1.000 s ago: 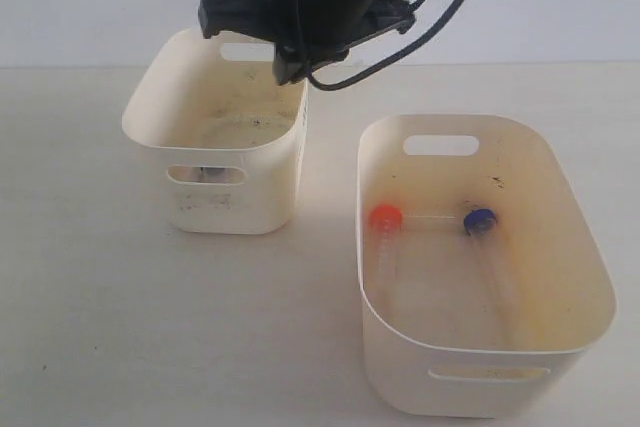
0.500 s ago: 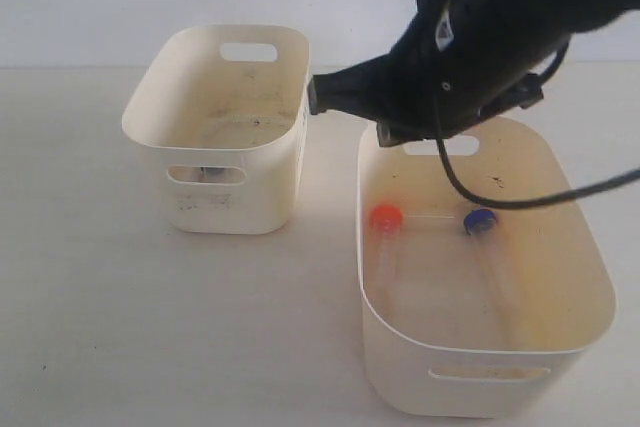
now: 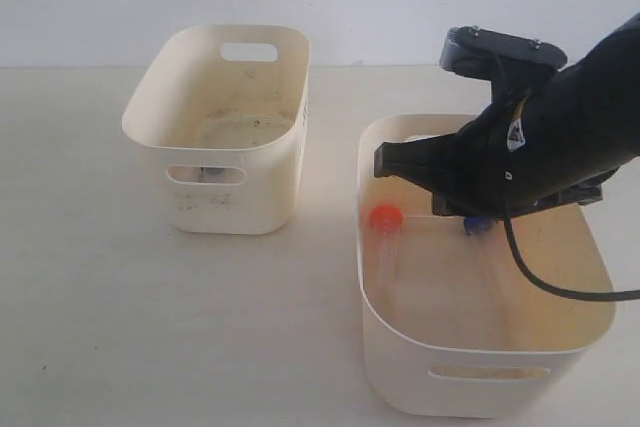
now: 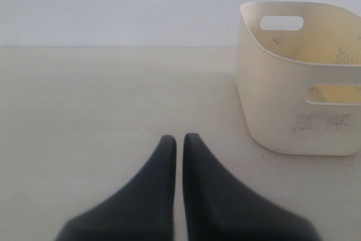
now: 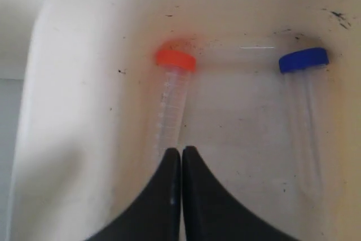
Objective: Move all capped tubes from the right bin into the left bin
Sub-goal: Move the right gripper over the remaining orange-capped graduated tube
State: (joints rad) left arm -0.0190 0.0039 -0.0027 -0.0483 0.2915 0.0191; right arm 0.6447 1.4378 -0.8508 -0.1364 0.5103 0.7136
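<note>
The larger right bin [image 3: 470, 387] holds two clear tubes lying on its floor. One has an orange-red cap [image 3: 385, 217], the other a blue cap [image 3: 480, 224] half hidden under my right arm [image 3: 520, 147]. In the right wrist view the orange-capped tube [image 5: 171, 103] lies just beyond my shut right gripper [image 5: 181, 150], and the blue-capped tube [image 5: 304, 94] lies apart at the far side. The gripper holds nothing. The smaller left bin [image 3: 235, 202] stands at the left; a small bluish thing [image 3: 208, 173] shows through its handle cut-out. My left gripper [image 4: 179, 137] is shut and empty over bare table beside the left bin [image 4: 282, 111].
The two bins stand a hand's width apart on a pale tabletop [image 3: 100, 297]. A black cable [image 3: 560, 292] from my right arm hangs over the right bin's inside. The right bin's wall [image 5: 67, 111] rises close beside the orange-capped tube.
My right arm has swung from above the left bin's back rim across to the right and come down over the right bin. The tubes and bins have not moved.
</note>
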